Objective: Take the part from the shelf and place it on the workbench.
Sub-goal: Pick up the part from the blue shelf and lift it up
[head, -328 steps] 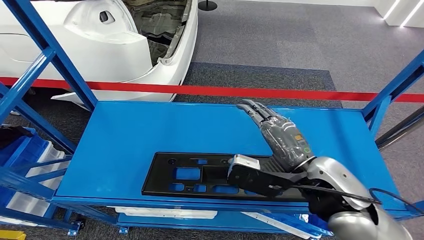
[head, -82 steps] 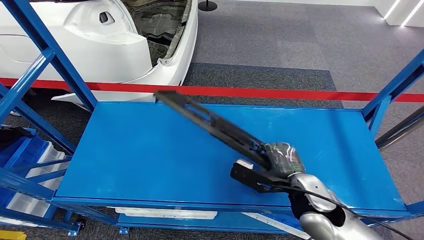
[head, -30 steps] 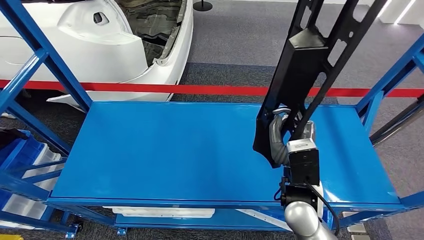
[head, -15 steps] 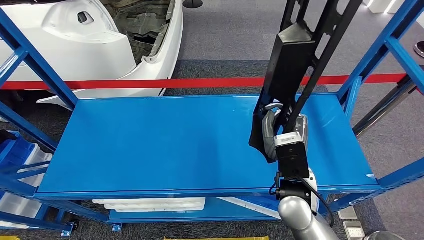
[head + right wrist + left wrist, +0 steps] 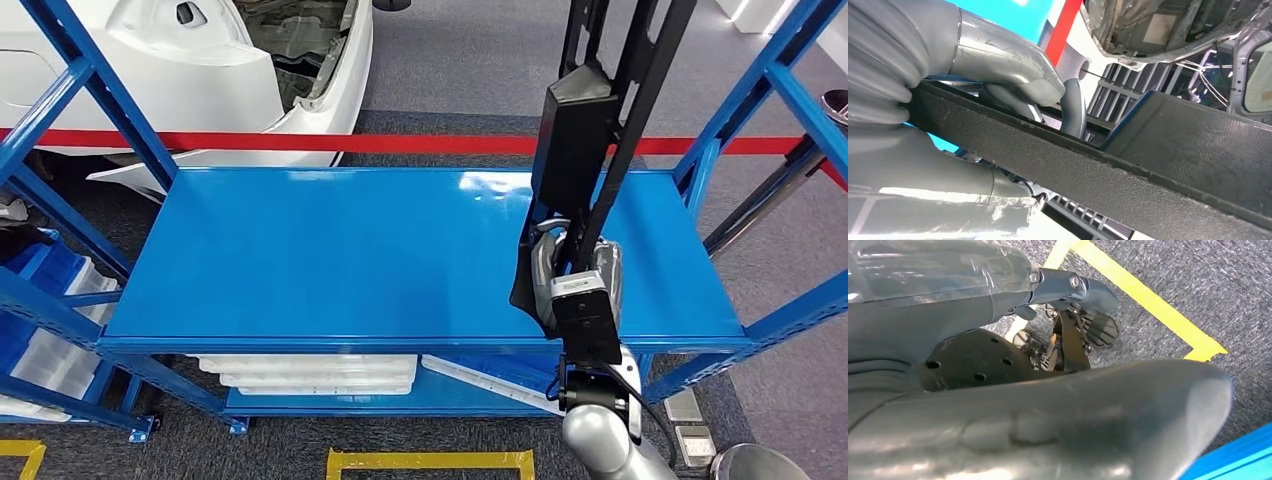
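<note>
My right hand (image 5: pixel 562 266) grips the long black plastic part (image 5: pixel 577 128) and holds it upright above the right side of the blue shelf (image 5: pixel 330 250). The part runs up past the top edge of the head view, and its lower end hangs just over the shelf's front edge. In the right wrist view the fingers (image 5: pixel 998 55) wrap around the part's textured black bar (image 5: pixel 1128 185). My left hand (image 5: pixel 1048 410) hangs at my side over grey carpet, its fingers straight and holding nothing.
Blue uprights (image 5: pixel 100 100) frame the shelf on both sides. White panels (image 5: pixel 310 372) lie on the lower level. A white car body (image 5: pixel 230 60) stands behind a red barrier tape (image 5: pixel 420 143). Yellow floor markings (image 5: pixel 430 462) lie in front of the shelf.
The part, flat on the shelf at first, has been lifted and swung upright in my right hand. Over the last second the whole view shifted back from the shelf; the grip is unchanged.
</note>
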`<state>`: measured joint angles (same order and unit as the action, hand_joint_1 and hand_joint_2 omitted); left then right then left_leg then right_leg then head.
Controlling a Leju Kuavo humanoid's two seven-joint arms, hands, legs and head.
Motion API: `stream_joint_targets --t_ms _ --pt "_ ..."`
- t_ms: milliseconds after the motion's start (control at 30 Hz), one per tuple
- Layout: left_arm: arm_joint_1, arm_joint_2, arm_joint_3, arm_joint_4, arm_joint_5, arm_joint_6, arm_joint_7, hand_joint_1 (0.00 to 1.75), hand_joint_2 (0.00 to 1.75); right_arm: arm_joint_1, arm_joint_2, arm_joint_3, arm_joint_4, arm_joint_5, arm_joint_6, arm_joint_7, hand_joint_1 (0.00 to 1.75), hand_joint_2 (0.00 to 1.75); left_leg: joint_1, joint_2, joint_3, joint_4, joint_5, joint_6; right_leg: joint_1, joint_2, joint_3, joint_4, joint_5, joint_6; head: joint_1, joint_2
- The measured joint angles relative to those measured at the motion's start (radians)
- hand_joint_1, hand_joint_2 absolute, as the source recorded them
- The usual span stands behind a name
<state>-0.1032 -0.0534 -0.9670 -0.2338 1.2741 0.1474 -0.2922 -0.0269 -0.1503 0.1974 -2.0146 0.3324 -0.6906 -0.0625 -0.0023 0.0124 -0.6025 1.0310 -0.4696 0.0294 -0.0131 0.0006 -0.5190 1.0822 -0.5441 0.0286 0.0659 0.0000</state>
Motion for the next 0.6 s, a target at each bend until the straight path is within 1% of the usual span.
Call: stream_joint_targets --t_ms 33,67,133,167,200,233,267,300,333,367,400,433,467,500,533,567,600 --pt "0.0 0.0 0.0 0.0 0.0 -0.001 0.0 0.0 0.0 0.0 -0.002 0.0 -0.001 0.0 0.0 -0.001 1.75 1.75 -0.001 0.0 -0.006 0.006 0.004 -0.005 0.002 -0.001 0.022 -0.041 -0.006 -0.004 0.0 0.0" --pt "0.0 0.0 -0.001 0.0 0.0 -0.003 0.0 0.0 0.0 0.001 -0.004 0.0 -0.002 0.0 0.0 -0.003 1.75 1.75 -0.002 0.0 -0.01 0.008 0.01 -0.011 0.005 0.0 0.027 -0.058 -0.012 -0.008 0.0 0.0" --pt "0.001 0.001 -0.003 0.0 0.0 -0.007 0.0 0.0 0.0 0.004 -0.006 0.0 -0.003 0.0 0.0 -0.007 1.75 1.75 -0.002 -0.002 -0.015 0.007 0.023 -0.024 0.004 -0.001 0.017 -0.063 -0.002 -0.021 -0.001 0.0" --pt "0.001 0.002 -0.004 0.0 0.0 -0.008 0.0 0.0 0.0 0.006 -0.006 0.0 -0.004 0.0 0.0 -0.008 1.75 1.75 -0.003 -0.003 -0.022 0.013 0.015 -0.03 0.002 -0.002 0.009 -0.066 0.008 -0.03 -0.002 0.0" --pt "0.001 0.003 -0.005 0.001 0.001 -0.01 0.0 0.0 0.0 0.009 -0.006 0.0 -0.005 0.0 0.0 -0.008 1.75 1.75 -0.003 -0.005 -0.034 0.038 -0.012 -0.035 -0.001 -0.004 -0.002 -0.068 0.019 -0.038 -0.006 0.0" --pt "0.001 0.004 -0.005 0.001 0.001 -0.012 0.0 0.0 0.0 0.012 -0.006 0.0 -0.006 0.0 0.0 -0.009 1.75 1.75 -0.001 -0.006 -0.051 0.083 -0.056 -0.041 -0.004 -0.005 -0.014 -0.07 0.03 -0.044 -0.01 0.0" --pt "0.001 0.004 -0.006 0.001 0.001 -0.012 0.0 0.0 0.0 0.015 -0.007 0.001 -0.007 0.0 0.0 -0.009 1.75 1.75 0.002 -0.006 -0.07 0.143 -0.108 -0.045 -0.004 -0.005 -0.028 -0.069 0.041 -0.048 -0.015 0.0" --pt "0.001 0.004 -0.006 0.001 0.001 -0.013 0.0 0.0 0.0 0.019 -0.007 0.001 -0.008 0.0 0.0 -0.01 1.75 1.75 0.004 -0.006 -0.085 0.21 -0.151 -0.049 -0.004 -0.006 -0.042 -0.069 0.051 -0.05 -0.019 0.0" --pt "0.002 0.004 -0.006 0.001 0.001 -0.013 0.0 0.0 0.0 0.021 -0.007 0.001 -0.008 0.0 0.0 -0.01 1.75 1.75 0.006 -0.006 -0.091 0.262 -0.169 -0.052 -0.003 -0.006 -0.055 -0.067 0.061 -0.05 -0.02 0.0" --pt "0.001 0.004 -0.006 0.001 0.001 -0.013 0.0 0.0 0.0 0.024 -0.007 0.001 -0.008 0.0 0.0 -0.01 1.75 1.75 0.007 -0.006 -0.083 0.285 -0.162 -0.052 -0.003 -0.006 -0.069 -0.066 0.07 -0.048 -0.021 0.0" --pt "0.001 0.004 -0.006 0.001 0.001 -0.014 0.0 0.0 0.0 0.025 -0.007 0.001 -0.008 0.0 0.0 -0.011 1.75 1.75 0.008 -0.006 -0.057 0.274 -0.138 -0.051 -0.003 -0.006 -0.082 -0.063 0.08 -0.046 -0.021 0.0" --pt "0.0 0.004 -0.006 0.001 0.001 -0.014 0.0 0.0 0.0 0.026 -0.007 0.001 -0.009 0.0 0.0 -0.012 1.75 1.75 0.009 -0.006 -0.014 0.226 -0.108 -0.049 -0.003 -0.005 -0.095 -0.06 0.089 -0.044 -0.022 0.0" --pt "-0.001 0.004 -0.006 0.001 0.001 -0.014 0.0 0.0 0.0 0.028 -0.007 0.001 -0.009 0.0 0.0 -0.013 1.75 1.75 0.01 -0.008 0.042 0.154 -0.09 -0.047 -0.003 -0.005 -0.106 -0.057 0.096 -0.041 -0.022 0.0" --pt "-0.002 0.004 -0.006 0.001 0.001 -0.015 0.0 0.0 0.0 0.028 -0.007 0.001 -0.011 0.0 0.0 -0.014 1.75 1.75 0.009 -0.011 0.097 0.071 -0.087 -0.043 -0.002 -0.004 -0.114 -0.052 0.103 -0.036 -0.022 0.0" --pt "-0.004 0.004 -0.006 0.001 0.001 -0.016 0.0 0.0 0.0 0.029 -0.008 0.001 -0.013 0.0 0.0 -0.015 1.75 1.75 0.007 -0.013 0.136 0.009 -0.092 -0.039 -0.002 -0.004 -0.117 -0.051 0.11 -0.03 -0.021 0.0" --pt "-0.005 0.004 -0.006 0.001 0.001 -0.016 0.0 0.0 0.0 0.029 -0.008 0.001 -0.014 0.0 0.0 -0.016 1.75 1.75 0.005 -0.016 0.157 -0.029 -0.1 -0.035 -0.001 -0.004 -0.119 -0.051 0.118 -0.023 -0.02 0.0" --pt "-0.005 0.004 -0.006 0.001 0.001 -0.018 -0.001 0.0 0.0 0.03 -0.009 0.001 -0.015 0.0 0.0 -0.017 1.75 1.75 0.002 -0.017 0.161 -0.046 -0.101 -0.029 -0.002 -0.004 -0.119 -0.053 0.127 -0.015 -0.019 0.0"
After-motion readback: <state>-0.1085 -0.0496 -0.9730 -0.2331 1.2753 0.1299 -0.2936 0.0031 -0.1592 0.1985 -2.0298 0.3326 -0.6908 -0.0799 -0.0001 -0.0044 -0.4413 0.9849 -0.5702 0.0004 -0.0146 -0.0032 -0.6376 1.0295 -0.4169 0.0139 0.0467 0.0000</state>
